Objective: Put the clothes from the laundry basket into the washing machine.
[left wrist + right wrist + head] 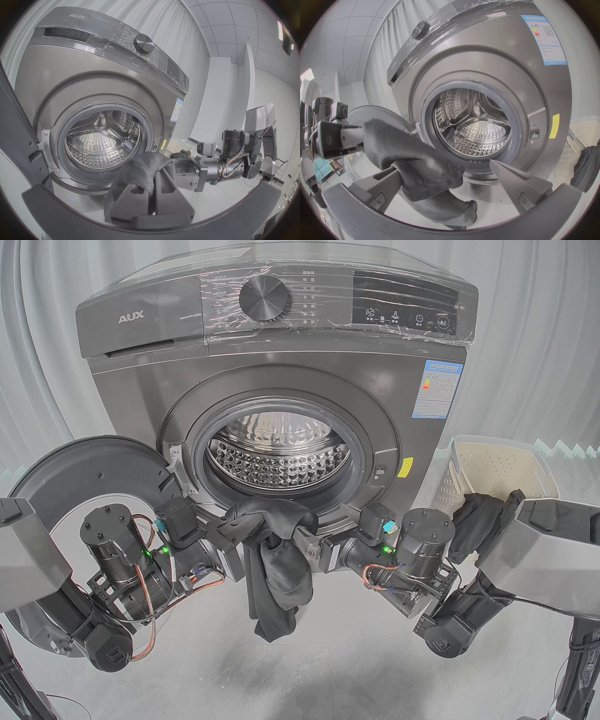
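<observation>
Dark garment [275, 552] hangs just before the washing machine [375, 384], at its open mouth below the drum [278, 446]. Left gripper [151, 187] is clamped on its top fold; right gripper [445, 167] stands spread, cloth seemingly draped over one finger. More dark clothes [478, 521] hang over the rim of the laundry basket [500, 465] beside the machine.

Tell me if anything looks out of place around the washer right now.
The dark garment hangs outside the washing machine, below the mouth of the drum, pinched by the left gripper. Another dark piece droops over the rim of the laundry basket. Crinkled plastic film covers the control panel.
</observation>
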Motion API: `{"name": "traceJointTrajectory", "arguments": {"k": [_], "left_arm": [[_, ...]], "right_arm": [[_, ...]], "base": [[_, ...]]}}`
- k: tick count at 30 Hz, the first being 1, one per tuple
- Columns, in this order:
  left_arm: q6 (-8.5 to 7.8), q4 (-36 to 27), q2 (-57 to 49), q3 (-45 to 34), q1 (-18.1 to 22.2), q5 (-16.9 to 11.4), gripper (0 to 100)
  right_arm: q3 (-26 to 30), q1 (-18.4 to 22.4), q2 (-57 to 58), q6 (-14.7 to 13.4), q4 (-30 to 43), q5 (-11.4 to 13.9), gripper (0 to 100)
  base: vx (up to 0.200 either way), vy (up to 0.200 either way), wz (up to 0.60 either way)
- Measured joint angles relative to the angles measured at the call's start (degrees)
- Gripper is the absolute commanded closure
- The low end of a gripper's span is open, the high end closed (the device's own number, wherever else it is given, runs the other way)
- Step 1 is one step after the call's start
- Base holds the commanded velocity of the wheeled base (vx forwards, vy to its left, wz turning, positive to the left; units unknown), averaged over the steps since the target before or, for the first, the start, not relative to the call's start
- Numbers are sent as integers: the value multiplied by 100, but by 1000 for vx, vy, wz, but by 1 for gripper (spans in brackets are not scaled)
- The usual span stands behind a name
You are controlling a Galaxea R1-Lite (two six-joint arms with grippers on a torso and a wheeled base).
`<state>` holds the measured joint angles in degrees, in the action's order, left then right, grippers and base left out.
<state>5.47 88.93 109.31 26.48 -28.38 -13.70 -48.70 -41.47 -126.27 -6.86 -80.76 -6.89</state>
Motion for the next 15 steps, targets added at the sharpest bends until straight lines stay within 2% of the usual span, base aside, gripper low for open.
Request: {"name": "traceJointTrajectory", "arguments": {"k": [15], "left_arm": [[-12, 0, 11, -44, 0, 0, 100]], "right_arm": [[-293, -94, -2, -9, -52, 24, 0]], "base": [[0, 0, 0]]}}
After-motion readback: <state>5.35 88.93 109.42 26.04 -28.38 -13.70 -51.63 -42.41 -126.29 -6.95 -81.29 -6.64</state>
